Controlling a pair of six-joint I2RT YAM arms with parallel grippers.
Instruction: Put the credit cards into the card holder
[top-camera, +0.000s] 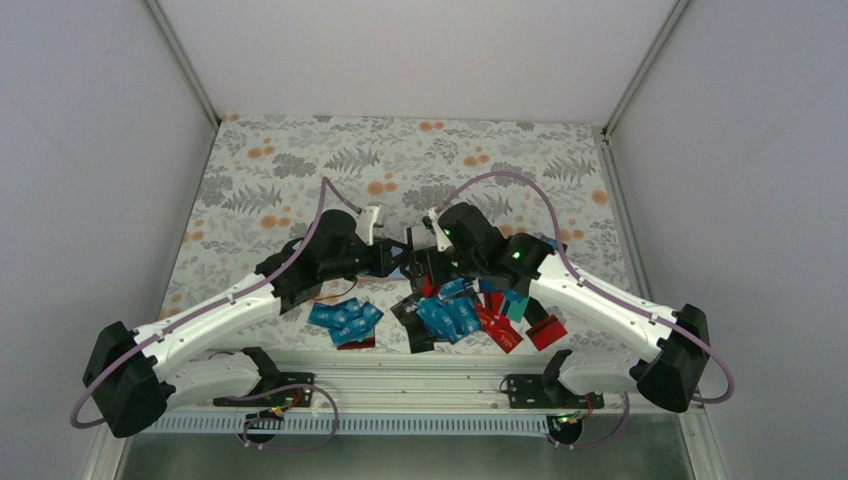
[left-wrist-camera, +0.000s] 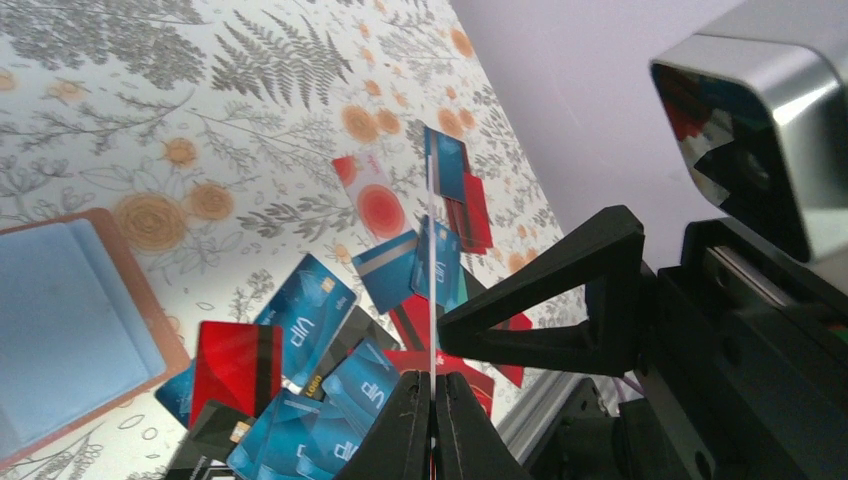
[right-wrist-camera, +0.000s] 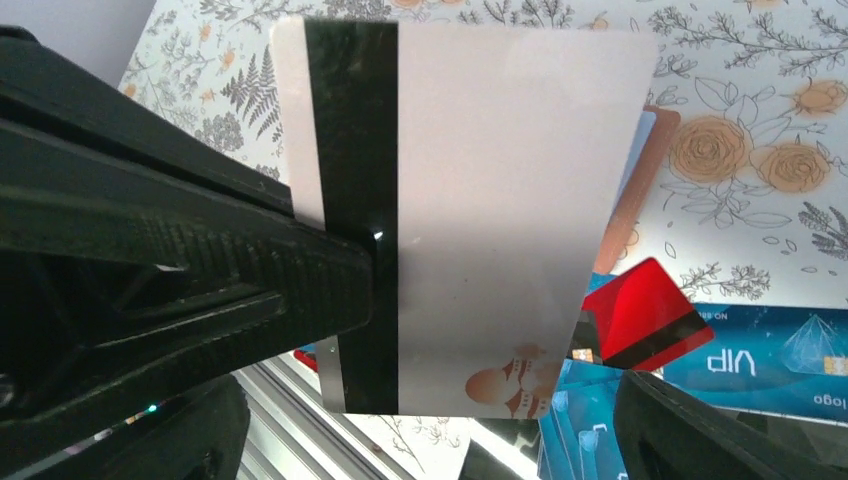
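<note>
- Left claw (left-wrist-camera: 432, 400) is pinched shut on a white card (right-wrist-camera: 500, 200), held mid-air.
- Right claw (right-wrist-camera: 505, 345) gapes around it.
- The card looks light, stiff and slick; grip its flat faces.
- Card holder (left-wrist-camera: 152, 300) lies on the surface (left-wrist-camera: 250, 120) beside the credit cards (left-wrist-camera: 310, 320).

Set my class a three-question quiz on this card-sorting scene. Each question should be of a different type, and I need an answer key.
1. True or false: the left gripper is shut on the white card, holding it clear of the table.
2. How does the card holder sit? A: flat on the table, with nothing gripping it. B: standing on its edge. C: lifted into the air.
3. Fill in the blank: the loose blue cards are printed with the word ___.
Key: 1 true; 2 A; 3 VIP.
</note>
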